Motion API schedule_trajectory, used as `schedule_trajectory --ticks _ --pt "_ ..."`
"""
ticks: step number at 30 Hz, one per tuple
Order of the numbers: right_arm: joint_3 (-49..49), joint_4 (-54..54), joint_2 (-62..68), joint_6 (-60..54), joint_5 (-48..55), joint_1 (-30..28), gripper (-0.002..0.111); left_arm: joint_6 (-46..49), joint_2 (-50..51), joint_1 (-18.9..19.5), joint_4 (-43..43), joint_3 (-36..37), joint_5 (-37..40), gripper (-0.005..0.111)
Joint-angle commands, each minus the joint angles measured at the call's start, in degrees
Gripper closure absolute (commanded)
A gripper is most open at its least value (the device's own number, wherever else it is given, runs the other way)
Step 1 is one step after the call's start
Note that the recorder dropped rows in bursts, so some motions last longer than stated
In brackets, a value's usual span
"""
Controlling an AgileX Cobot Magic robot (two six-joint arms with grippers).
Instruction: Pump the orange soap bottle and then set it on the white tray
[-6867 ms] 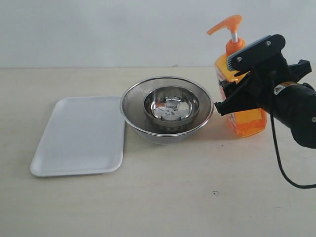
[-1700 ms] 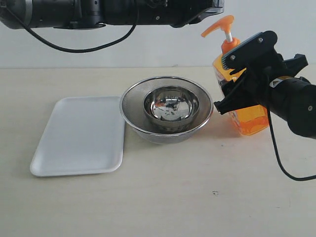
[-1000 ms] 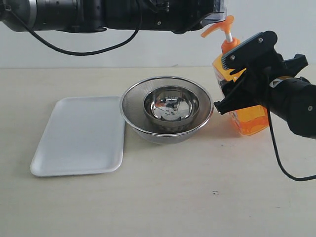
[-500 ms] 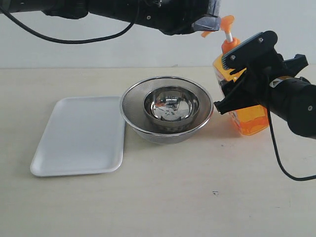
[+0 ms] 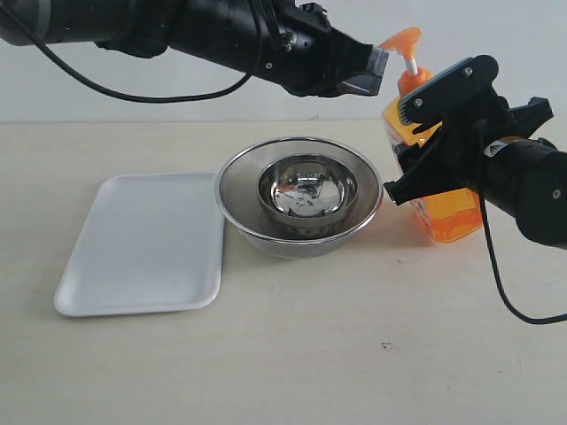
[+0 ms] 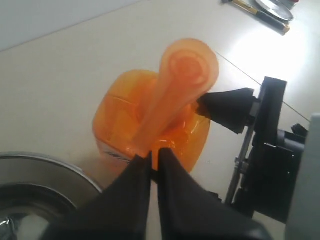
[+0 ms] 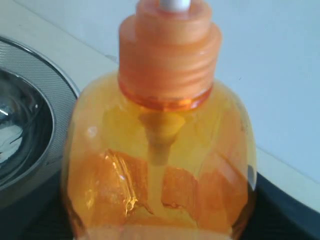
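The orange soap bottle (image 5: 443, 217) stands on the table at the right, its pump head (image 5: 403, 40) raised on a white stem. My right gripper (image 5: 416, 150) is shut on the bottle's body from the sides; in the right wrist view the bottle (image 7: 160, 165) fills the frame between the dark fingers. My left gripper (image 5: 376, 64) reaches across from the upper left, shut, with its tips at the end of the pump's spout. The left wrist view shows those tips (image 6: 154, 155) just over the spout (image 6: 165, 110). The white tray (image 5: 142, 243) lies empty at the left.
A steel mesh bowl (image 5: 244, 190) with a smaller steel bowl (image 5: 306, 190) inside it stands between the tray and the bottle. The left arm spans the top of the exterior view above the bowls. A cable hangs from the right arm.
The left arm has swung up and right, bringing its shut tips to the spout's end. The bottle, the right gripper and the pump head have not visibly moved.
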Motion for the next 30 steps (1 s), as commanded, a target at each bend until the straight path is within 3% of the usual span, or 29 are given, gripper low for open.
schedule_trajectory --ticks 1,18,25,30 --pt "-0.4 -0.4 -0.2 0.0 -0.8 0.1 0.108 0.8 -0.1 -0.2 0.2 -0.2 -2.2 0.102" --pt "-0.4 -0.4 -0.2 0.0 -0.5 0.1 0.108 1.2 -0.1 -0.1 -0.2 -2.5 -6.9 0.102" --pt "-0.4 -0.2 -0.2 0.0 -0.6 0.1 0.108 -0.9 -0.1 -0.1 0.9 -2.5 -2.2 0.102" --pt "-0.4 -0.2 -0.2 -0.1 -0.6 0.1 0.108 -5.7 -0.1 -0.1 7.3 -2.4 0.5 0.102"
